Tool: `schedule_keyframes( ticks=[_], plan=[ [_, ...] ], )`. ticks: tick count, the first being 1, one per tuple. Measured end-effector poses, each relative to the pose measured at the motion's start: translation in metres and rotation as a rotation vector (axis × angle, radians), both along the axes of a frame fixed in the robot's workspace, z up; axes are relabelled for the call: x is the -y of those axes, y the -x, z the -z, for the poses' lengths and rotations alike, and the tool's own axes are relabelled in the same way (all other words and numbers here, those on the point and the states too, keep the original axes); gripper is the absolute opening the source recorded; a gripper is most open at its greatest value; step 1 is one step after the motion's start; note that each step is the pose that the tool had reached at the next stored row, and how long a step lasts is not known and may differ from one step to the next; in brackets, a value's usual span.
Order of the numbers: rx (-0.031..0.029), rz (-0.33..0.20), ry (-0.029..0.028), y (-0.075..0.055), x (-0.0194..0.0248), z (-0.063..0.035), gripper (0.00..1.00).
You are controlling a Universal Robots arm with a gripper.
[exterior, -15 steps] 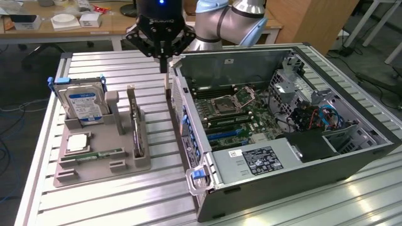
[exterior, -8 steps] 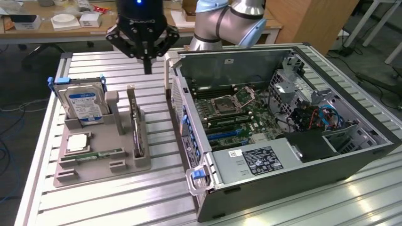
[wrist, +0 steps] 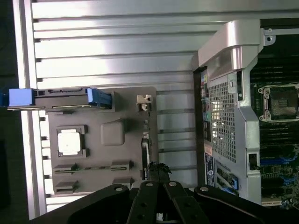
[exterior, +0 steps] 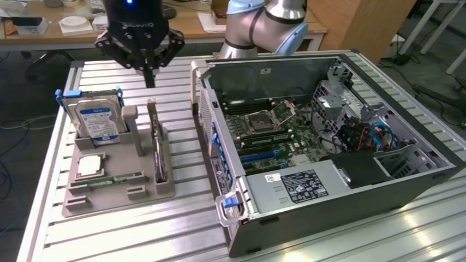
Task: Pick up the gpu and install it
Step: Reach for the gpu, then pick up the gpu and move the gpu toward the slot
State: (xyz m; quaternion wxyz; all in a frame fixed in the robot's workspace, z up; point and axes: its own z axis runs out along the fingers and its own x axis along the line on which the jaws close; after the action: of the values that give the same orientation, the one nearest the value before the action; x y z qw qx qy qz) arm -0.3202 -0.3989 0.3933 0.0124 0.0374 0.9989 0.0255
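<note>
Overall, slatted aluminium table (exterior: 131,234) (wrist: 117,42) as the base of the scene. Next in size, open computer case (exterior: 328,215) (wrist: 224,51) lying on its side toward the exterior view's right, with motherboard (exterior: 280,136) (wrist: 278,135) exposed inside. Behind the case, silver-blue arm (exterior: 262,24) reaching over toward the exterior view's left. Beside the case, well clear of its wall, grey moulded holder (exterior: 117,199) (wrist: 126,154) resting flat on the slats. Standing upright at the holder's far end, silver hard drive (exterior: 98,117) (wrist: 60,98) with blue-white label and blue side rails. Along the holder's edge nearest the case, gpu (exterior: 156,142) (wrist: 145,140), set on edge in its slot as a slim dark slab, not yet lifted and not yet in the case. Above the far end of the gpu and apart from it, black gripper (exterior: 150,82) (wrist: 159,175), pointing straight down, fingers drawn together with no visible gap at the tips, nothing held. Lying flat in a square pocket of the holder, processor chip (exterior: 89,165) (wrist: 70,142). Smallest, narrow green memory stick (exterior: 109,180) (wrist: 88,167) seated in a slot just beside that chip.
</note>
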Motion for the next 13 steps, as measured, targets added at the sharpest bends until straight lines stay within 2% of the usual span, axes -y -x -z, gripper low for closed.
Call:
schedule_keyframes(
  ticks=[2,9,11,13],
  plan=[
    [0.0,0.0,-0.0002,0.0057,0.0,0.0,0.1],
    [0.0,0.0,-0.0001,0.0057,0.0,0.0,0.1],
    [0.0,0.0,-0.0002,0.0057,0.0,0.0,0.16],
    [0.0,0.0,-0.0002,0.0057,0.0,0.0,0.16]
  ],
)
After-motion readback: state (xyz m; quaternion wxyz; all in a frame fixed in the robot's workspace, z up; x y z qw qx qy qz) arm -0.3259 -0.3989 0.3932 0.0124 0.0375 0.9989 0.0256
